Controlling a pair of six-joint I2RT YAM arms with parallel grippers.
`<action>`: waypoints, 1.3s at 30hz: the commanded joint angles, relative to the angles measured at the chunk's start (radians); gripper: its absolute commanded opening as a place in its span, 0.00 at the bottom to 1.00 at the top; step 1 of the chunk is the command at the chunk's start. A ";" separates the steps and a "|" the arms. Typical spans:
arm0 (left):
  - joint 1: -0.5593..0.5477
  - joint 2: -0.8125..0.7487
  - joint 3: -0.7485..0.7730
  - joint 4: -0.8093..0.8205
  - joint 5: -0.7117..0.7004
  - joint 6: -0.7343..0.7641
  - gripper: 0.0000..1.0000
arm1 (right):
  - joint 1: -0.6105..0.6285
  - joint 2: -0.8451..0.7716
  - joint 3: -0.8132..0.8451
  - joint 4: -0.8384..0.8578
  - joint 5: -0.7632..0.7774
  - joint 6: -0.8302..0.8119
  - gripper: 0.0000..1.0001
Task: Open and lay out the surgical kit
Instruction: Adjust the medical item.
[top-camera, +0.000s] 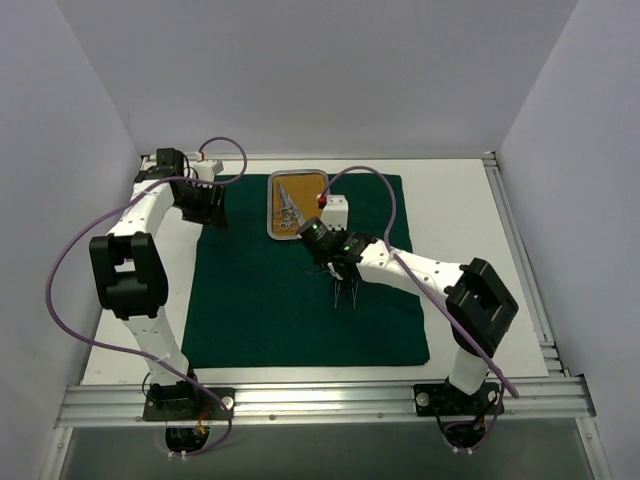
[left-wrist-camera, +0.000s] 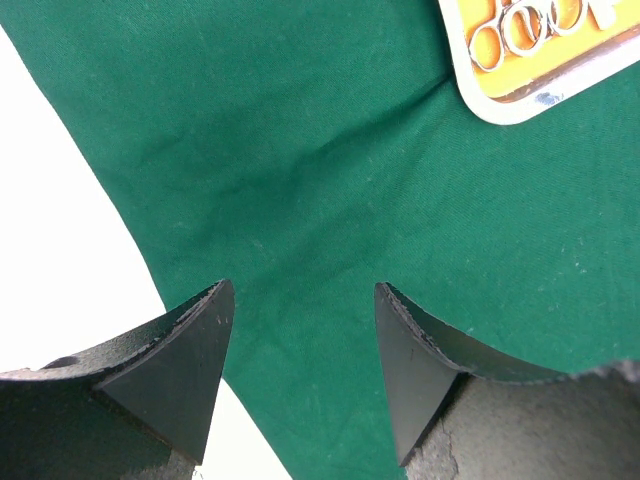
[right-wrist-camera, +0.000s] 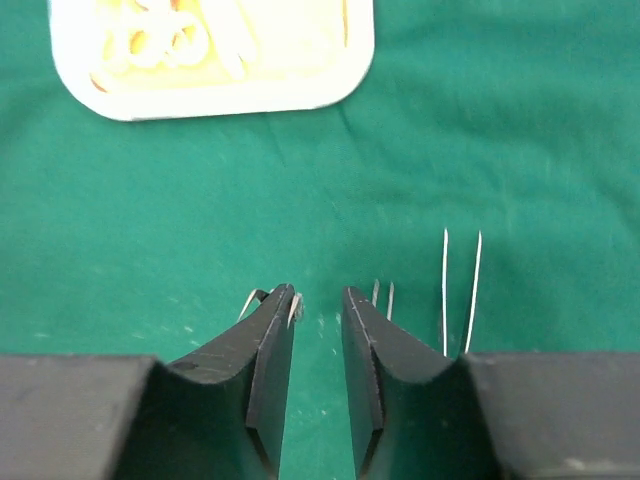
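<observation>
Right gripper (right-wrist-camera: 318, 292), jaws narrowly apart, holding tweezers, hangs mid-frame over cloth (top-camera: 270, 300) beside more tweezers (right-wrist-camera: 446, 290), likely laying tools in a row; left gripper (left-wrist-camera: 305, 290) spread, parked upper left.

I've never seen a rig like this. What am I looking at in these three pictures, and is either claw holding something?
These are two robot arms bolted at the table's near edge, each ending in a two-finger gripper. The overhead view looks down from behind them: left arm, right arm. The other two views come from wrist cameras, so the dark wedges at the bottom are each gripper's own fingers. A dark green cloth lies spread on the table. At its far side sits a steel tray with scissor-handled instruments inside. Thin tweezers lie on the cloth by the right gripper. The left gripper is open over the cloth's edge, holding nothing. The right gripper's jaws stand slightly apart, holding a pair of tweezers between them.
</observation>
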 joint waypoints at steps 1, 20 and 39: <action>0.000 -0.045 0.003 -0.008 0.022 0.015 0.67 | -0.046 -0.071 0.066 0.038 -0.071 -0.129 0.20; -0.003 -0.042 0.007 -0.022 0.044 0.022 0.67 | -0.086 -0.070 -0.015 0.097 -0.255 -0.115 0.00; -0.361 -0.214 -0.350 0.359 0.577 0.147 0.78 | -0.161 -0.169 -0.020 0.076 -0.414 0.032 0.00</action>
